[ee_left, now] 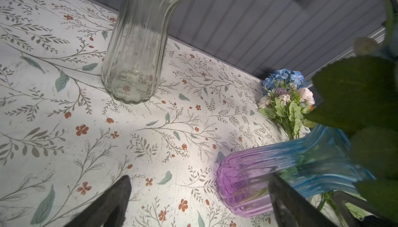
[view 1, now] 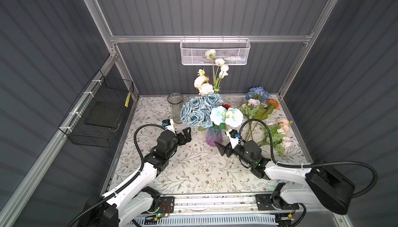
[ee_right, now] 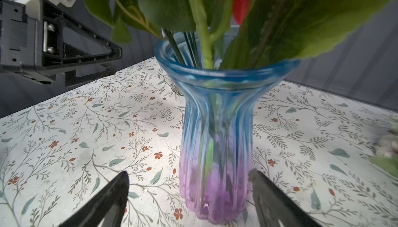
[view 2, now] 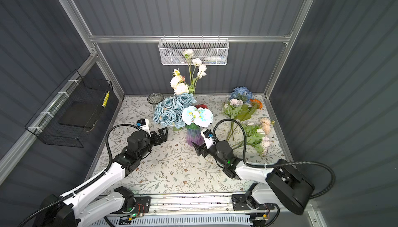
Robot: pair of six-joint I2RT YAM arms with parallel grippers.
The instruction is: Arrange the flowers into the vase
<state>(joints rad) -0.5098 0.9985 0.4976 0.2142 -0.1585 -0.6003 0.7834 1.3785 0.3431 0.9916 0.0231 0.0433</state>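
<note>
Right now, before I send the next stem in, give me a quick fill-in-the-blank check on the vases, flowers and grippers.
The blue-and-purple vase holds stems; the clear glass vase stands ____.
The loose flowers lie on the tablecloth beside the ____ arm.
The right gripper has its jaws ____ either side of the blue-and-purple vase.
The left gripper holds ____.
Missing: empty; right; open; nothing.

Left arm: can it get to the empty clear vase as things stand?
Probably yes. The left gripper is open, and in its wrist view only bare tablecloth lies between it and the clear vase. The blue roses overhang beside it, not across the path.
</note>
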